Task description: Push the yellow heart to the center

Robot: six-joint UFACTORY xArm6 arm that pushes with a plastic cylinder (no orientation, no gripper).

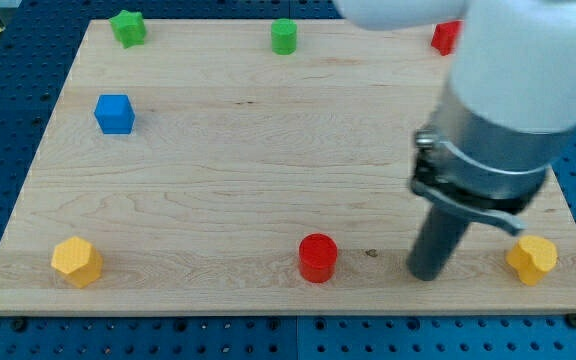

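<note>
The yellow heart (pixel 533 258) lies near the board's bottom right corner. My tip (pixel 428 274) rests on the board to the left of the heart, about a hundred pixels away, and to the right of the red cylinder (pixel 318 257). The rod's dark shaft rises from the tip into the big grey and white arm, which hides the board's upper right part.
A yellow hexagonal block (pixel 76 261) sits at the bottom left. A blue cube (pixel 114 113) is at the left. A green star-like block (pixel 127 27) and a green cylinder (pixel 284 36) lie along the top edge. A red block (pixel 445 37) is partly hidden by the arm.
</note>
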